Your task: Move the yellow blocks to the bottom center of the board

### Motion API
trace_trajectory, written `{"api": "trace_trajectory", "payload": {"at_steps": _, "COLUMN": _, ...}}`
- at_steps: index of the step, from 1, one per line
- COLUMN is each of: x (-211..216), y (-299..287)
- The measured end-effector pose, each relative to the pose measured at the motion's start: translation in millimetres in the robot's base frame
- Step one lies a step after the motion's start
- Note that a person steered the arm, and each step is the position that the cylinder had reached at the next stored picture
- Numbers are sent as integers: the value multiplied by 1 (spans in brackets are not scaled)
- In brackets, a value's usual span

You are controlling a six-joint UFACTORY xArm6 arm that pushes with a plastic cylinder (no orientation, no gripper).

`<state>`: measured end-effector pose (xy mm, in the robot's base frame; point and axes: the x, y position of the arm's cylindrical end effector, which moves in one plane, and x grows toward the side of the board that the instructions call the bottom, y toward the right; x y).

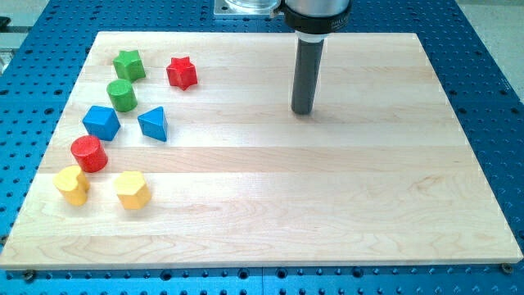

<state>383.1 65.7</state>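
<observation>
Two yellow blocks lie at the board's lower left: a yellow block with a notched top [72,184] nearest the left edge, and a yellow hexagonal block [132,190] just to its right. My tip [303,111] stands on the board at the upper middle, far to the right of and above both yellow blocks, touching no block.
Other blocks cluster at the left: a green star [129,65], a red star [182,73], a green cylinder [122,95], a blue cube [101,123], a blue triangular block [154,124] and a red cylinder [88,154]. The wooden board [327,205] lies on a blue perforated table.
</observation>
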Motion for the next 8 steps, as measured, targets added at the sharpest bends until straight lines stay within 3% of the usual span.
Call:
{"api": "trace_trajectory", "payload": {"at_steps": 2, "x": 4, "y": 13}}
{"api": "trace_trajectory", "payload": {"at_steps": 3, "x": 40, "y": -24}}
{"api": "trace_trajectory", "payload": {"at_steps": 4, "x": 133, "y": -41}}
{"api": "trace_trajectory", "payload": {"at_steps": 5, "x": 188, "y": -122}}
{"api": "trace_trajectory", "payload": {"at_steps": 6, "x": 204, "y": -190}}
{"api": "trace_trajectory", "payload": {"at_steps": 8, "x": 191, "y": -342}}
